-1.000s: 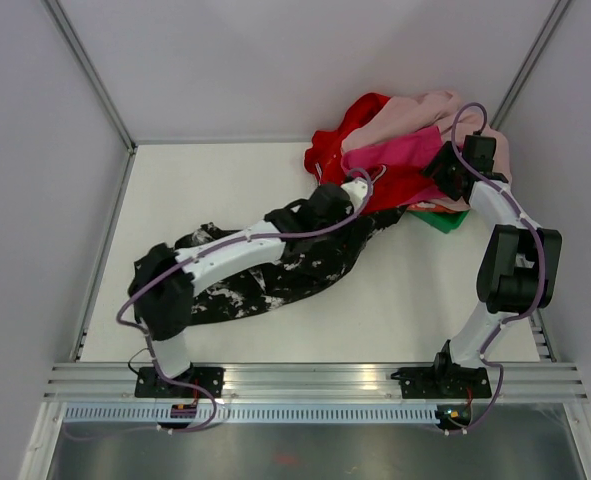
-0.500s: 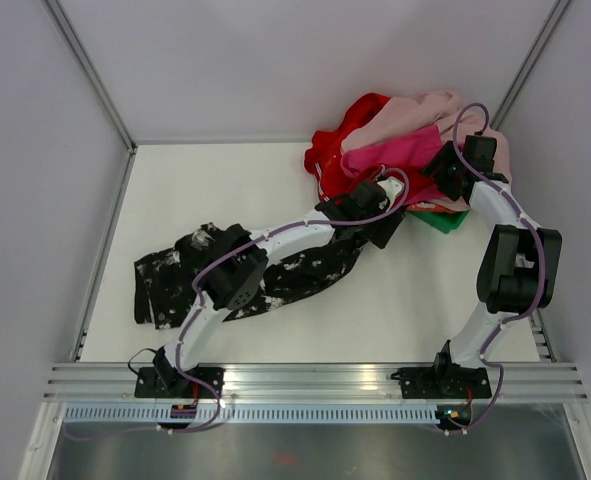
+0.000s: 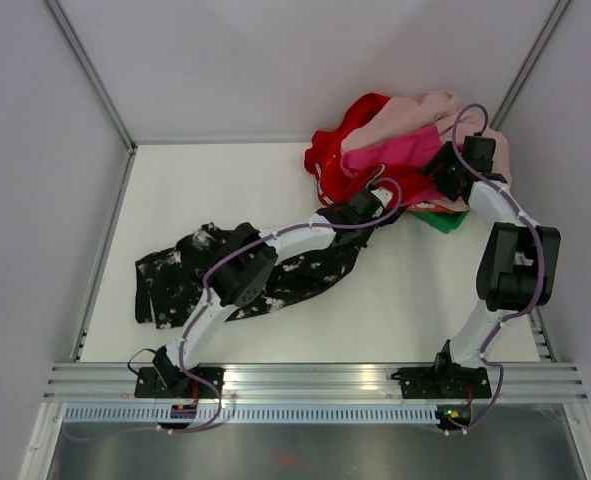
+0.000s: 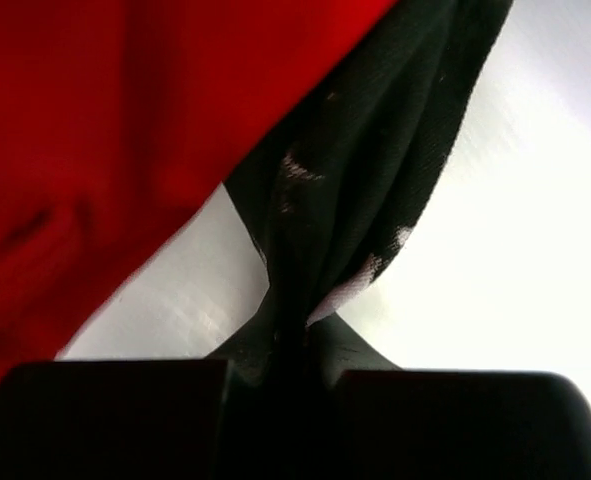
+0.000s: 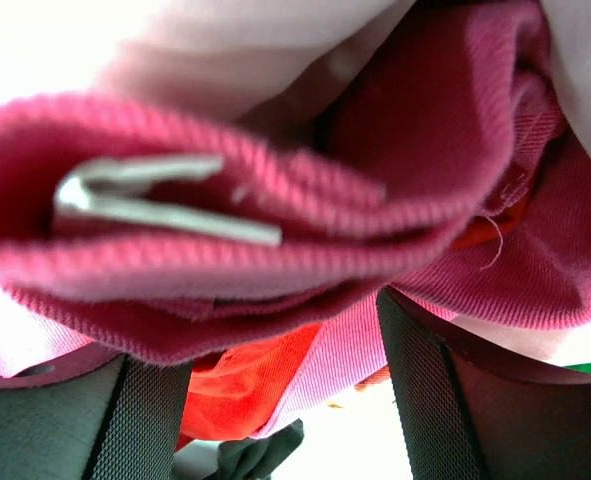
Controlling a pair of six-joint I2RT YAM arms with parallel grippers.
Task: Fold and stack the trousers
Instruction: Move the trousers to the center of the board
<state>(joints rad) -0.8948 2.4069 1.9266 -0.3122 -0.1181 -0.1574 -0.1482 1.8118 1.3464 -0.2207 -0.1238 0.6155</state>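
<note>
The trousers (image 3: 310, 277), black with white blotches, lie crumpled across the left half of the table, one end reaching the clothes pile. My left gripper (image 3: 383, 218) is stretched out to that end. In the left wrist view the left gripper (image 4: 300, 335) is shut on a bunched fold of the trousers (image 4: 375, 170), just beside the red garment (image 4: 105, 130). My right gripper (image 3: 437, 175) is buried in the pile. Its fingers (image 5: 430, 390) stand wide apart, with pink cloth (image 5: 275, 200) draped over and between them.
A heap of red (image 3: 340, 150) and pink clothes (image 3: 415, 130) fills the back right corner, with a green piece (image 3: 445, 218) at its near edge. White walls enclose the table on three sides. A metal rail (image 3: 315, 380) runs along the near edge.
My left arm reached further right to the edge of the pile, and its gripper went from open to shut on the trousers' end. The right arm stayed put.
</note>
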